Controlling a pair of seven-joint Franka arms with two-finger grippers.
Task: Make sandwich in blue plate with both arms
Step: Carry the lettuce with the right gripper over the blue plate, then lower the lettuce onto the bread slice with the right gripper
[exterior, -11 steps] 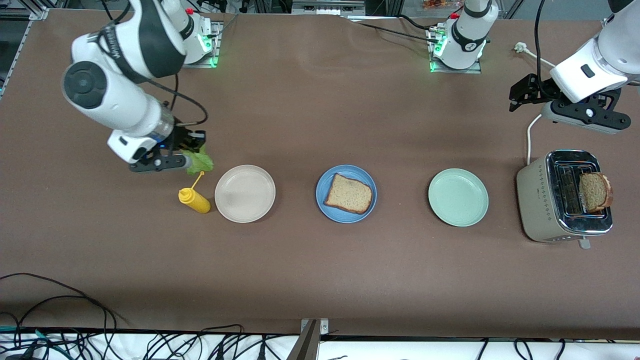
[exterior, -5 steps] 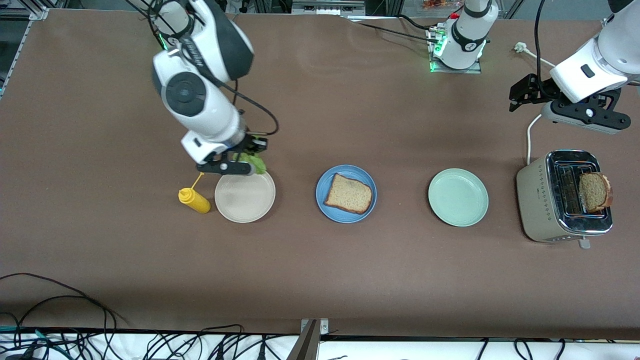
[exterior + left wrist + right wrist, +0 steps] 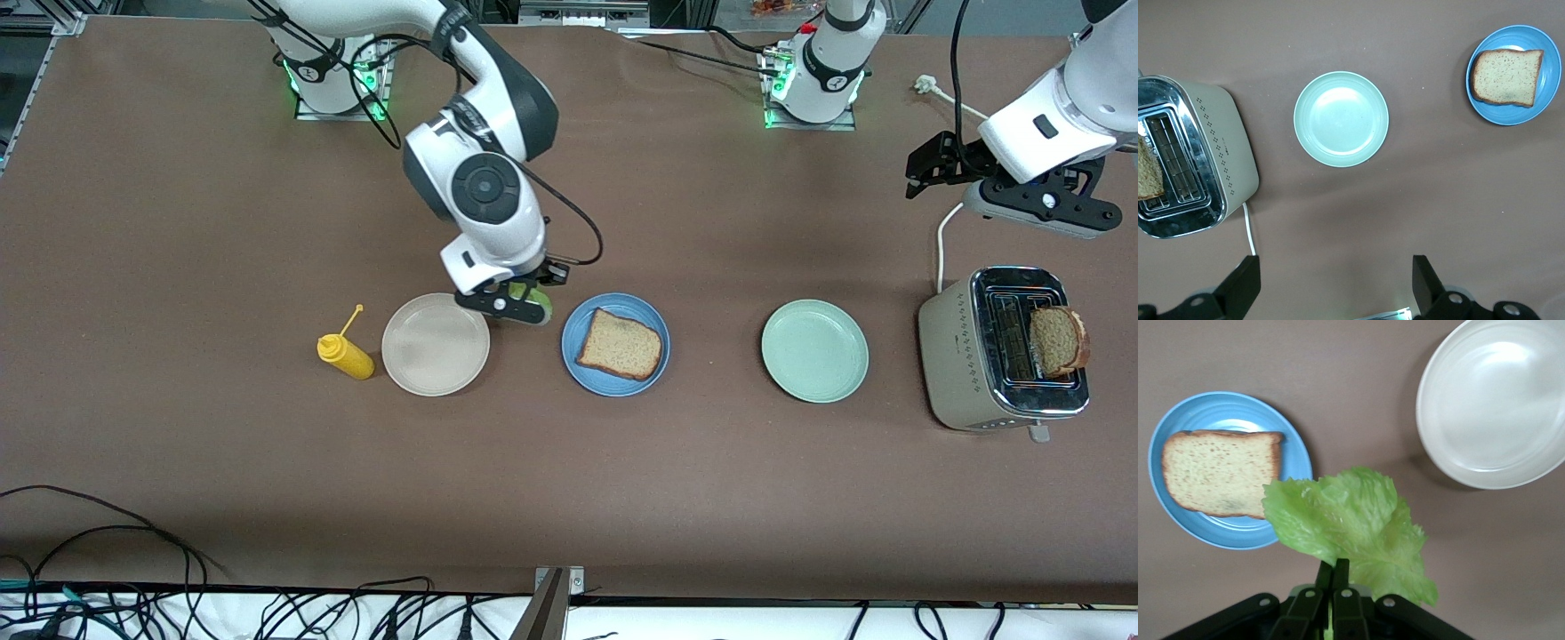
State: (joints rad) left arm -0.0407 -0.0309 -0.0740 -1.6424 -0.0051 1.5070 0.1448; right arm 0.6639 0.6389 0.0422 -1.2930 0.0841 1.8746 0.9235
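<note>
One slice of brown toast (image 3: pixel 621 344) lies flat on the blue plate (image 3: pixel 637 308). My right gripper (image 3: pixel 523 300) hangs well above the table between the beige plate and the blue plate, shut on a ruffled green lettuce leaf (image 3: pixel 543 308). In the right wrist view the fingertips (image 3: pixel 1335 568) pinch the leaf (image 3: pixel 1351 523) at its edge, and the leaf's tip overlaps the blue plate's rim (image 3: pixel 1231 403). A second toast slice (image 3: pixel 1058 340) stands in the toaster. My left gripper (image 3: pixel 925 171) waits open and empty above the table by the toaster, its fingers (image 3: pixel 1245 283) wide apart.
A beige plate (image 3: pixel 435 344) and a yellow squeeze bottle (image 3: pixel 345 354) sit toward the right arm's end. A pale mint-green plate (image 3: pixel 814 350) lies between the blue plate and the toaster (image 3: pixel 956 356). The toaster's white cord (image 3: pixel 944 240) runs toward the left arm's base.
My right arm has swung with the lettuce from beside the yellow bottle, over the beige plate, to the gap next to the blue plate. The left arm has not moved.
</note>
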